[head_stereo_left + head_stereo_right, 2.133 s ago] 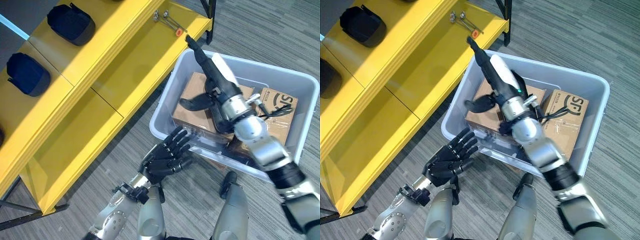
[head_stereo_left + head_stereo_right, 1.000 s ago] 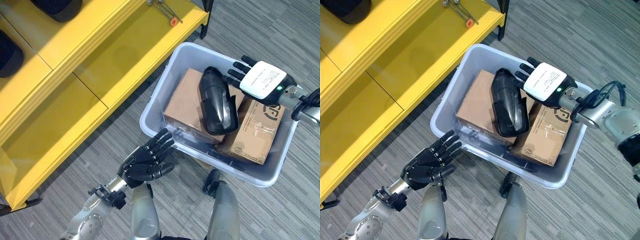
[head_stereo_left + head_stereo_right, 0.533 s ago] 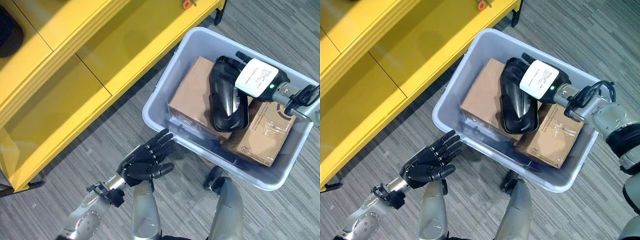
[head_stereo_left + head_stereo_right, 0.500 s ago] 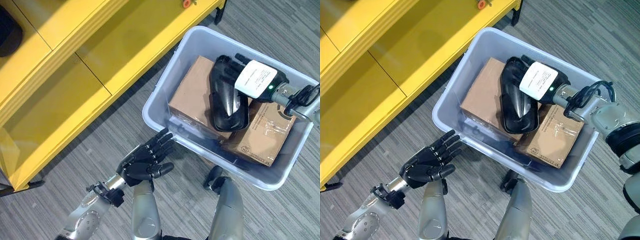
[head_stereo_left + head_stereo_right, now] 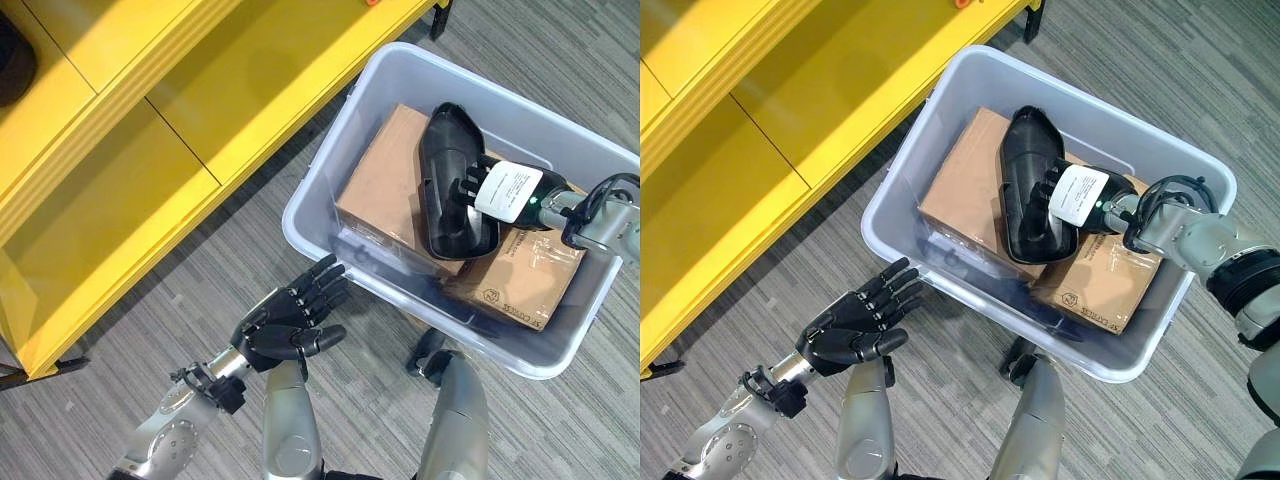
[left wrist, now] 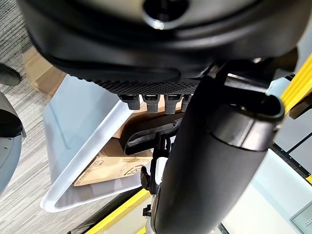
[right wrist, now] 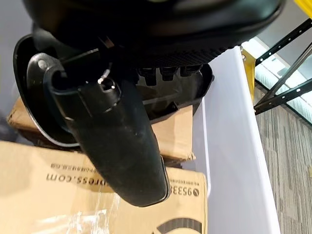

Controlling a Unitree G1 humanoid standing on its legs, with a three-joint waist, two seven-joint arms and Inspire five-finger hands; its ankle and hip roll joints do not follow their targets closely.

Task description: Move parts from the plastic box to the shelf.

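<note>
My right hand on the black part in the plastic box

My right hand lay in the plastic box, its fingers curled over the rim of the black part, which rested on the cardboard boxes well right of the yellow shelf. Half a second earlier those fingers had sat flatter on top of the part; by now my wrist had dropped lower and the part's far end showed clear of my hand. My left hand hovered over the floor just near of the box, fingers loosely apart and holding nothing, much as before.
</note>
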